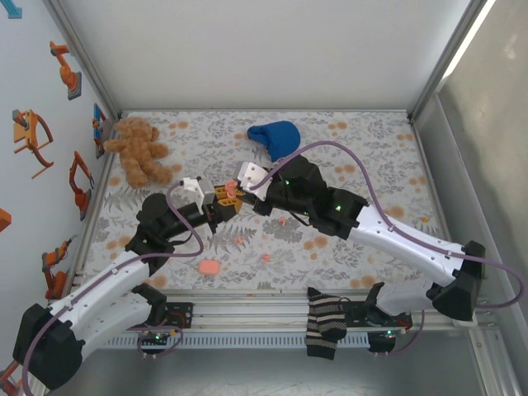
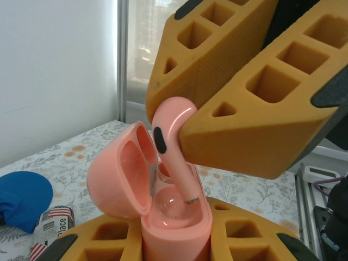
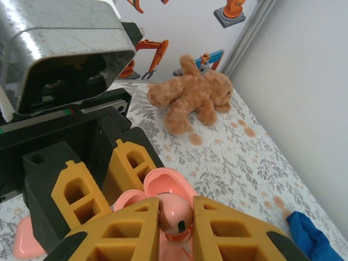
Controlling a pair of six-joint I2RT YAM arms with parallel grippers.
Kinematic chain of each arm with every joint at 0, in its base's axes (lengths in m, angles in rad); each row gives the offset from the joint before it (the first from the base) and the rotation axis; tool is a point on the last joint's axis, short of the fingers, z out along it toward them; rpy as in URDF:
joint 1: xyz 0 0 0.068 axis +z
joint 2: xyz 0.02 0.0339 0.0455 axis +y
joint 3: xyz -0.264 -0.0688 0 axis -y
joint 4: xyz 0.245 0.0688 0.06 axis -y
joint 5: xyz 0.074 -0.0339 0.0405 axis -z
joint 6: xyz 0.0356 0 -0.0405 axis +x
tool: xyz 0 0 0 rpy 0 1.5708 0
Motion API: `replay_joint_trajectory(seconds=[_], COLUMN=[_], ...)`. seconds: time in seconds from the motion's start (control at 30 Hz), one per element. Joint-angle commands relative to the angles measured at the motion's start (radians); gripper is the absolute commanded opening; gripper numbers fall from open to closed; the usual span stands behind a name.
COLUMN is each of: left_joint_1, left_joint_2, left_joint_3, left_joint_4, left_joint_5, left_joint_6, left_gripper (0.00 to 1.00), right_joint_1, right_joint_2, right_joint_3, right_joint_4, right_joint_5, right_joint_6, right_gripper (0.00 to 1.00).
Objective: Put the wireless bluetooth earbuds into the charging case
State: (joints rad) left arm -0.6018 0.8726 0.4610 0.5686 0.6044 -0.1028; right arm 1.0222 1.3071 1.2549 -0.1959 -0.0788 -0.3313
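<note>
My left gripper (image 2: pixel 176 247) is shut on the salmon-pink charging case (image 2: pixel 176 217), held upright with its lid (image 2: pixel 117 179) swung open to the left. My right gripper (image 3: pixel 176 220) is shut on one pink earbud (image 3: pixel 178 215) by its head. The earbud (image 2: pixel 174 147) hangs tilted, and its stem reaches down into the case's open mouth. From above, both grippers meet over the table's middle: left gripper (image 1: pixel 219 200), right gripper (image 1: pixel 239 192). Three small pink earbuds (image 1: pixel 266 257) (image 1: pixel 239 240) lie loose on the cloth in front of them.
A brown teddy bear (image 1: pixel 140 148) lies at the back left and a blue cloth (image 1: pixel 276 136) at the back centre. A second pink case (image 1: pixel 208 267) sits near the front edge. A striped sock (image 1: pixel 324 323) hangs over the front rail.
</note>
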Motion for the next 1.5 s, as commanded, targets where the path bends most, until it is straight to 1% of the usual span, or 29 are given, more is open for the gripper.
replay_joint_trajectory(seconds=[0.0,0.47,0.87,1.2,1.47], left_joint_1=[-0.006,-0.009,-0.01,-0.01,-0.01], left_joint_2=[-0.016,-0.029,-0.047,-0.054,-0.058], left_joint_3=[0.028,0.024,0.017,0.024,0.019], left_joint_4=[0.042,0.035,0.029,0.015,0.018], left_joint_5=[0.026,0.022,0.014,0.004,-0.002], left_joint_6=[0.006,0.011,0.012,0.028,0.03], left_gripper=[0.0,0.0,0.0,0.0,0.0], right_joint_1=[0.012,0.031,0.035,0.032,0.034], right_joint_2=[0.006,0.029,0.03,0.031,0.022], right_joint_3=[0.032,0.035,0.041,0.048,0.051], right_joint_4=[0.036,0.031,-0.005,-0.013,0.002], right_joint_5=[0.036,0.044,-0.022,-0.072,-0.079], right_joint_6=[-0.014,-0.017,0.001,0.028,0.042], right_gripper=[0.19,0.19,0.2,0.24,0.26])
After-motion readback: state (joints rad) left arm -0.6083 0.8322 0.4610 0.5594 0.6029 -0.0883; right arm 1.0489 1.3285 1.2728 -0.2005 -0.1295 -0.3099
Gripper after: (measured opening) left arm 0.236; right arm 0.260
